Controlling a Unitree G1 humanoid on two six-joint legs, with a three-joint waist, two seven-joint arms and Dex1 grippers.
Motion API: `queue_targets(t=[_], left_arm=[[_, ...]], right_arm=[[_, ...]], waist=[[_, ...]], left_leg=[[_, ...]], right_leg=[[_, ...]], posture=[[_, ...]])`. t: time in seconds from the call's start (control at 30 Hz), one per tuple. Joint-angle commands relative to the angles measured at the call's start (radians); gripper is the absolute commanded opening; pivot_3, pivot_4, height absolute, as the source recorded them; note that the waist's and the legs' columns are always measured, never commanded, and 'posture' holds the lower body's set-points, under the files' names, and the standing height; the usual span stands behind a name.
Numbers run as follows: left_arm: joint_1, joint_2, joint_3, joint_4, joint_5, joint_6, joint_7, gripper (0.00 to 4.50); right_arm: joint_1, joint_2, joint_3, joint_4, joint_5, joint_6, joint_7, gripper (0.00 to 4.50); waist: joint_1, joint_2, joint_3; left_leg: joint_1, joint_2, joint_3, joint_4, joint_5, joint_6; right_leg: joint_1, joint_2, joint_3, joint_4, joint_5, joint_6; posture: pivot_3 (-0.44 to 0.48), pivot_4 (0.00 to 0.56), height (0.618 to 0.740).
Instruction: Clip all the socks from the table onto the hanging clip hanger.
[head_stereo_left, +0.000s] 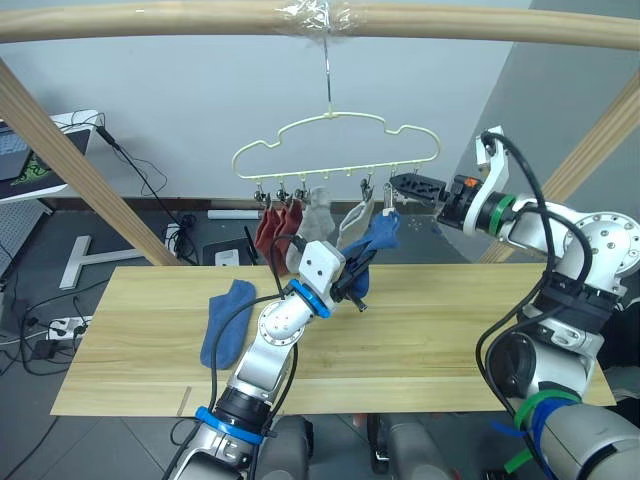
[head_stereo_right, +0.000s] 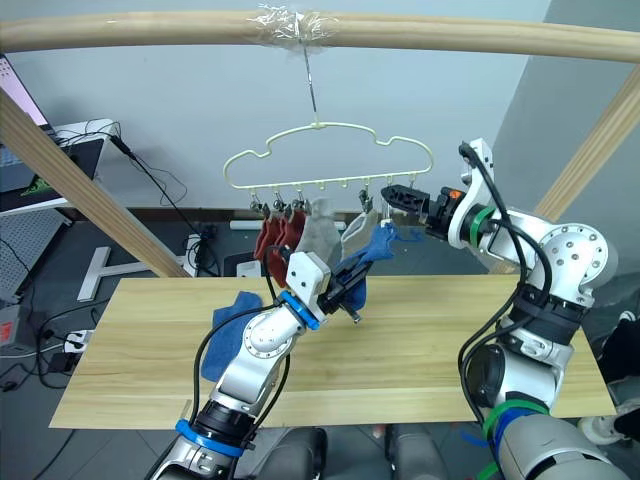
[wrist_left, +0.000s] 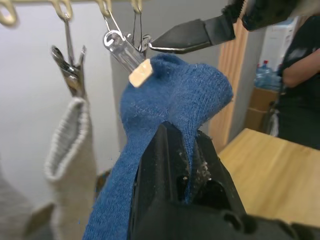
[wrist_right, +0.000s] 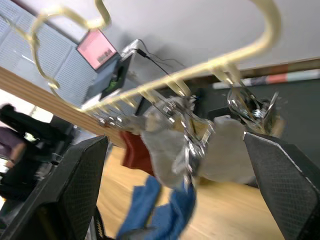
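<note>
- Blue fabric first: the left gripper (head_stereo_left: 357, 277) is clamped on a blue sock (head_stereo_left: 378, 236) and holds it up to the clip hanger (head_stereo_left: 335, 150), its upper edge touching a metal clip (wrist_left: 125, 52) near the hanger's right end.
- The right gripper (head_stereo_left: 397, 186) is raised beside that end of the hanger; its black fingers (wrist_right: 82, 185) are spread wide, with the clips between them in the right wrist view.
- Four socks hang clipped: two rust red socks (head_stereo_left: 277, 228) at the left end, then two light grey socks (head_stereo_left: 318, 212).
- A second blue sock (head_stereo_left: 226, 320) lies flat on the left part of the wooden table (head_stereo_left: 440, 330).
</note>
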Motion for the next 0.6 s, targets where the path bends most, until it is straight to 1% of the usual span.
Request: queue_targets(t=[0.03, 0.13, 0.27, 0.33, 0.4, 0.47, 0.57, 0.6], left_arm=[[0.018, -0.031, 0.012, -0.095, -0.157, 0.179, -0.062, 1.04], [0.043, -0.014, 0.018, -0.132, -0.191, 0.251, -0.079, 1.97], [0.069, 0.015, 0.021, -0.162, -0.198, 0.274, -0.087, 3.24], [0.078, 0.048, 0.05, -0.173, -0.192, 0.278, -0.08, 3.87], [0.082, 0.106, 0.1, -0.197, -0.21, 0.301, -0.097, 4.47], [0.094, 0.148, 0.126, -0.228, -0.235, 0.321, -0.122, 4.47], [0.105, 0.172, 0.141, -0.261, -0.255, 0.336, -0.13, 4.47], [0.112, 0.191, 0.154, -0.273, -0.243, 0.329, -0.127, 4.5]], right_arm=[[0.105, -0.022, 0.084, -0.138, -0.039, -0.162, 0.01, 4.5], [0.17, -0.028, 0.108, -0.161, -0.059, -0.24, 0.0, 4.5], [0.227, -0.058, 0.161, -0.189, -0.08, -0.322, 0.018, 4.5], [0.284, -0.087, 0.229, -0.225, -0.136, -0.425, 0.041, 4.5], [0.374, -0.131, 0.342, -0.265, -0.246, -0.579, 0.06, 4.5], [0.429, -0.15, 0.412, -0.283, -0.319, -0.691, 0.067, 4.5], [0.456, -0.148, 0.452, -0.272, -0.371, -0.807, 0.075, 4.5], [0.458, -0.127, 0.472, -0.257, -0.404, -0.851, 0.051, 4.11]], waist=[[-0.004, 0.0, 0.0], [-0.011, 0.0, 0.0], [-0.014, 0.0, 0.0], [-0.013, 0.0, 0.0], [-0.012, 0.0, 0.0], [-0.013, 0.0, 0.0], [-0.015, 0.0, 0.0], [-0.013, 0.0, 0.0]], left_leg=[[0.0, 0.0, 0.0, 0.0, 0.0, 0.0], [0.0, 0.0, 0.001, 0.0, 0.0, 0.0], [0.002, 0.001, 0.003, 0.0, 0.0, 0.0], [0.003, 0.001, 0.003, 0.0, 0.0, 0.0], [0.003, 0.001, 0.003, 0.0, 0.0, 0.0], [0.003, 0.001, 0.003, 0.0, 0.0, 0.0], [0.004, 0.002, 0.004, 0.0, 0.0, 0.0], [0.004, 0.001, 0.004, 0.0, 0.0, 0.0]], right_leg=[[0.0, 0.0, 0.0, 0.0, 0.0, 0.0], [0.0, 0.002, 0.001, 0.0, 0.0, 0.001], [0.0, 0.003, 0.003, 0.001, -0.003, 0.005], [0.0, 0.004, 0.003, 0.001, -0.003, 0.005], [0.0, 0.005, 0.003, 0.0, -0.003, 0.005], [0.0, 0.006, 0.003, 0.0, -0.003, 0.005], [0.0, 0.005, 0.005, 0.0, -0.003, 0.005], [0.0, 0.005, 0.005, 0.0, -0.003, 0.005]], posture=[[-0.015, 0.221, 0.74], [-0.015, 0.22, 0.74], [-0.019, 0.223, 0.74], [-0.02, 0.224, 0.74], [-0.017, 0.226, 0.74], [-0.013, 0.228, 0.74], [-0.01, 0.229, 0.74], [0.001, 0.232, 0.74]])
